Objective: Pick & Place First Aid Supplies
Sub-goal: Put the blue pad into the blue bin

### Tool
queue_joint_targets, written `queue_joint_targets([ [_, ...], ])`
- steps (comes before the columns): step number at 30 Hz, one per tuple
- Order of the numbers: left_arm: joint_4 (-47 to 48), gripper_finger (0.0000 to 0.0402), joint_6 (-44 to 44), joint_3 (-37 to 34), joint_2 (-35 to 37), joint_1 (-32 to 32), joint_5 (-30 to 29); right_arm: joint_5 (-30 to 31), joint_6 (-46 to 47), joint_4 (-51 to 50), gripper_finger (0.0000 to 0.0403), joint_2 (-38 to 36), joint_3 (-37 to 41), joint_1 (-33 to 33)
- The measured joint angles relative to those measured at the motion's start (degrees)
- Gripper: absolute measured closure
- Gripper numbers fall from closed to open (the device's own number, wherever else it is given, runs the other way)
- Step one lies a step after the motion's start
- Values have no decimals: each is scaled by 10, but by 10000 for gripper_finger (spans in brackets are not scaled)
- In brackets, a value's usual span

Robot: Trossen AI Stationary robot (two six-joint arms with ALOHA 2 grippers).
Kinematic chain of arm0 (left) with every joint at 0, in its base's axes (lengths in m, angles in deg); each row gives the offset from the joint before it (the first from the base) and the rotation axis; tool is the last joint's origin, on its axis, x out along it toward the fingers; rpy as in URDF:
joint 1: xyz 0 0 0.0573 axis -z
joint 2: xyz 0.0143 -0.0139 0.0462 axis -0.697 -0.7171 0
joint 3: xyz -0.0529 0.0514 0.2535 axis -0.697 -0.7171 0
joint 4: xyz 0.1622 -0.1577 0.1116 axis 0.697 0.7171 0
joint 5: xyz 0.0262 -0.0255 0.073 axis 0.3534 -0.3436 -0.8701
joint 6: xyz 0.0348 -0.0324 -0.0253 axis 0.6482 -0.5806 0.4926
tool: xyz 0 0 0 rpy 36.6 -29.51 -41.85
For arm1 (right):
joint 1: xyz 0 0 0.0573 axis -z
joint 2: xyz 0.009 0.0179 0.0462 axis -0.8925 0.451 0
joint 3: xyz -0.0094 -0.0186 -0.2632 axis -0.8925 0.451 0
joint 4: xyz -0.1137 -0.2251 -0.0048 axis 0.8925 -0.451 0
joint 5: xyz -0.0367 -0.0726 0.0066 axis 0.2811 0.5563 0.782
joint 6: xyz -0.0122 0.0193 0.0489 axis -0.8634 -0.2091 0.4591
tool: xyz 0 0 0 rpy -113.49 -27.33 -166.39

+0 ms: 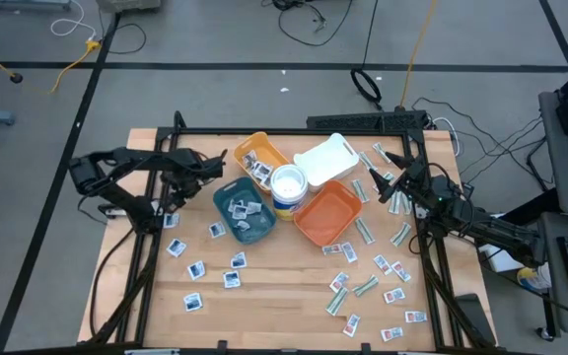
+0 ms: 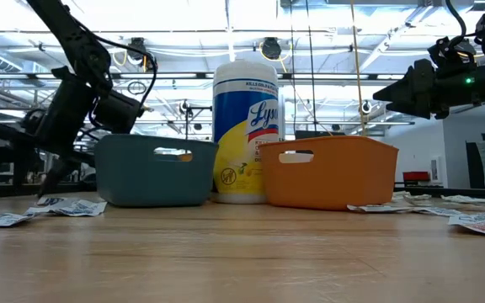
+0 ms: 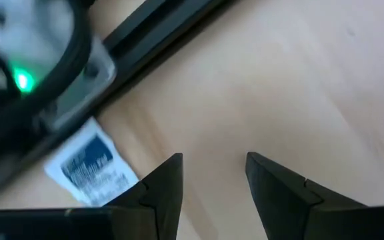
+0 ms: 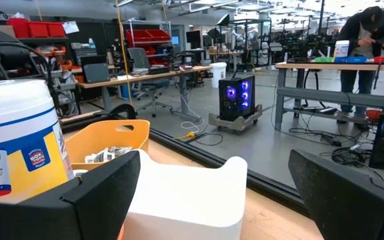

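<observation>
Before closing the left gripper (image 3: 212, 180), poised low over the left side of the table (image 3: 299, 80), check the aim: half spread, pinching nothing, only bare wood between the fingers. Note the nearest blue-marked packet (image 3: 89, 170) lying off to one side of them, close against the black frame rail (image 3: 159, 33). Close now and probably grab air, or nudge the flat packet under the rail. Press lower and risk scraping the tips on wood or striking the rail. Expect so thin a packet to slide rather than lift. Leave the right gripper (image 4: 212, 193), spread wide and empty, raised facing the white tray (image 4: 179, 193). Find the other first aid supplies (image 1: 235, 261) scattered flat across the table, some in the teal tray (image 1: 223, 192).
</observation>
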Motion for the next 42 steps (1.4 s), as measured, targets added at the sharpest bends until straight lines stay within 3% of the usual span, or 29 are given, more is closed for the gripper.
queue_joint_targets([
  [11,16,229,-249,-4,13,74,30,0,0,0,26,0,0,0],
  [16,65,229,-270,-4,14,89,61,0,0,0,26,0,0,0],
  [22,112,229,-286,-7,15,101,48,0,0,0,26,0,0,0],
  [34,15,229,-268,-72,17,156,5,0,0,0,26,0,0,0],
  [42,7,233,-255,-76,23,168,-27,0,0,0,26,0,0,0],
])
